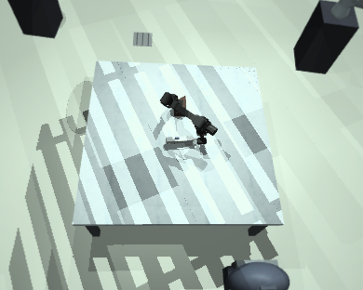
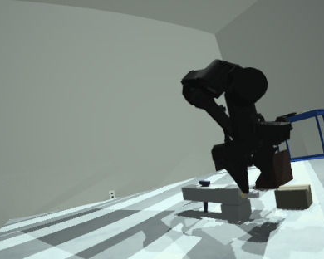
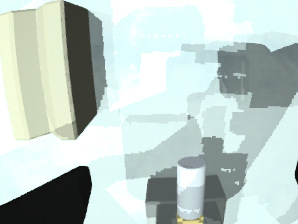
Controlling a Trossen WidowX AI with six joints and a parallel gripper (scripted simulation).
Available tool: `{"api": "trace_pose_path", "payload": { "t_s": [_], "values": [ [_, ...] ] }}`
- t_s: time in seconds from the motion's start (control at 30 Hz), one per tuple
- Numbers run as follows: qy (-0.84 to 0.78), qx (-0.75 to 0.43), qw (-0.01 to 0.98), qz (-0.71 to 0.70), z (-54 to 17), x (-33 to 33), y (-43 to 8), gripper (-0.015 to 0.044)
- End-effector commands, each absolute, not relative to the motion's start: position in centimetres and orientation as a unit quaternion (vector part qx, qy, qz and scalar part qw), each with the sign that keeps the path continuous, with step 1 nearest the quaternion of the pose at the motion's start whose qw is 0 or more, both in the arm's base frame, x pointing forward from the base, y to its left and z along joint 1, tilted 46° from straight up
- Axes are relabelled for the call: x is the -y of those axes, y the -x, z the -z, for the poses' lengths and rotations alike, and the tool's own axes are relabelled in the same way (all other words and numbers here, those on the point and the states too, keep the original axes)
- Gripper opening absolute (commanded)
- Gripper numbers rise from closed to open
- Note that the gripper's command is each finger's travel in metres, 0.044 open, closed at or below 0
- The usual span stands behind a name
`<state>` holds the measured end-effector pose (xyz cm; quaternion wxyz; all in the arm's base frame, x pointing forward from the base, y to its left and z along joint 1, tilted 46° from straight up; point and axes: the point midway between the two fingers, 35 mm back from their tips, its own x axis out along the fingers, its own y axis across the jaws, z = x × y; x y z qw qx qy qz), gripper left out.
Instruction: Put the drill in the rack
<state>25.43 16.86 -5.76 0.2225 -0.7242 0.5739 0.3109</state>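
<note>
- Looks pressed already: the key, head low over the top of the grey block, stem poking out underneath; probably enough to free the drill.
- Still to do: pulling and laying down. Seated in the block's right end in the exterior view, with only a pale shank and a bit of yellow collar showing.
- Open wide, with nothing gripped: the claw, down at the drill's end, fingers to either side of the shank in the wrist view.
- Right of the block in the exterior view, without the drill: the rack, grooved and pale.
- Next, by judgement: close on the shank, draw straight out, then lay in the groove.
</note>
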Motion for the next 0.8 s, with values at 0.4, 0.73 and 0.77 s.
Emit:
{"api": "trace_pose_path", "payload": {
  "t_s": [0.4, 0.73, 0.77],
  "values": [
    [0.724, -0.575, 0.218, -0.313, 7.1, -14.7, -25.9, 0.044],
    [0.724, -0.575, 0.217, -0.312, 7.9, -13.3, -26.2, 0.044],
    [0.724, -0.575, 0.217, -0.312, 8.0, -13.1, -26.2, 0.044]
  ]
}}
